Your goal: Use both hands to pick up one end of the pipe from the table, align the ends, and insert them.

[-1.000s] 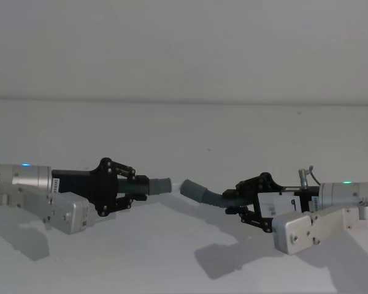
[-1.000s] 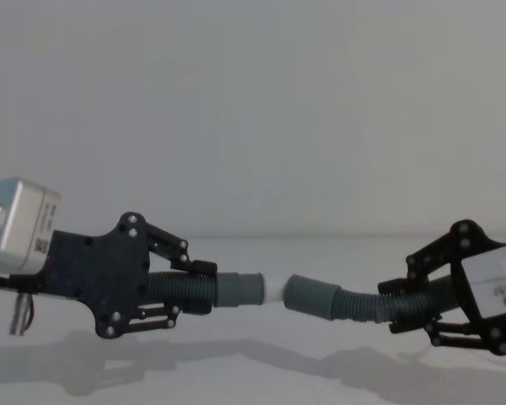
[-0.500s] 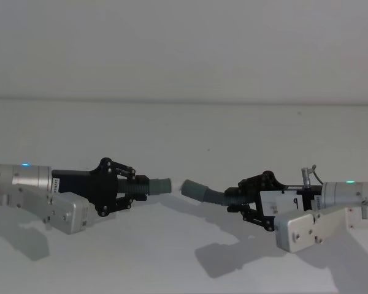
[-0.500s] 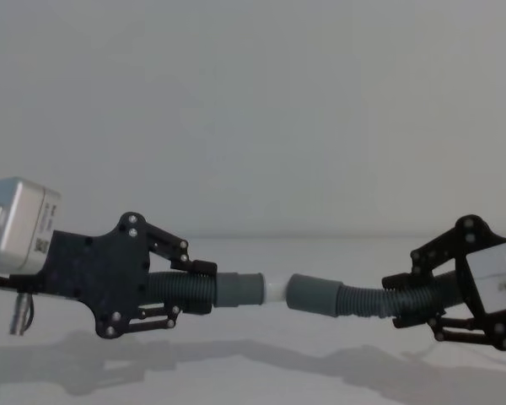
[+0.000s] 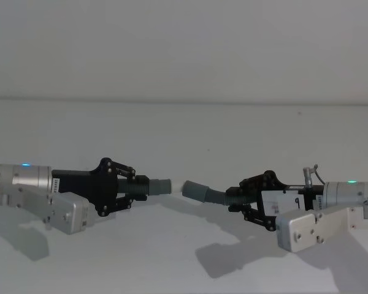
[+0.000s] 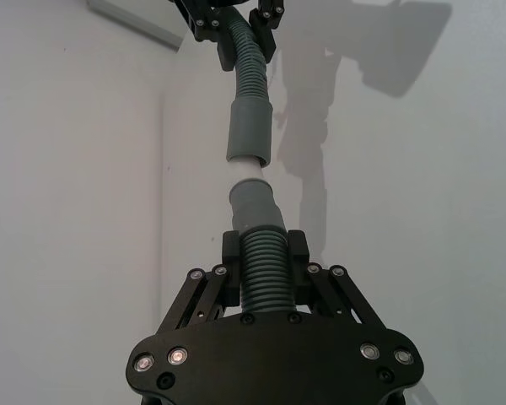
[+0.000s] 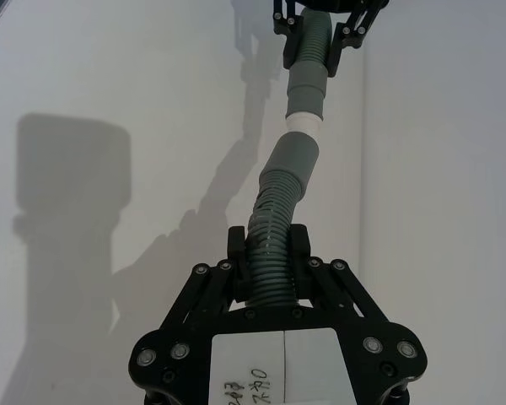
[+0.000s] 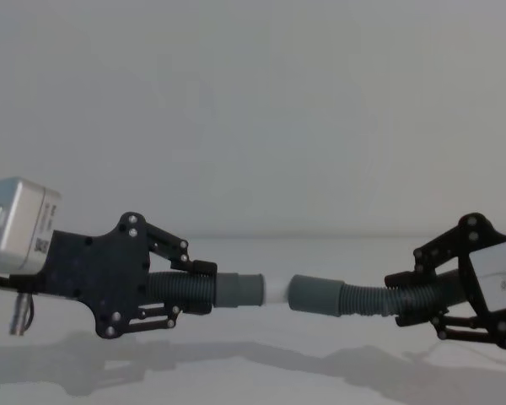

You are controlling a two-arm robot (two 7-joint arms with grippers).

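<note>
Both grippers hold the pipe pieces in the air above the table (image 5: 172, 135). My left gripper (image 5: 141, 186) is shut on the ribbed part of the left pipe piece (image 5: 154, 185). That piece's grey cuff (image 8: 240, 291) ends in a short white tip (image 8: 277, 293). My right gripper (image 5: 239, 199) is shut on the right pipe piece (image 5: 224, 196), whose cuff (image 8: 314, 296) faces the white tip. In the left wrist view the white tip (image 6: 251, 173) meets the mouth of the right cuff (image 6: 250, 131). I cannot tell whether it is inside. Both ends lie almost in one line.
A plain pale wall (image 5: 184, 49) rises behind the table's far edge (image 5: 184, 101). The arms' shadows (image 5: 224, 263) fall on the table below them. Bare table surface lies around both grippers.
My right gripper has shifted slightly right and turned, so its pipe piece lies more level and in line with the left one. The left gripper has not moved.
</note>
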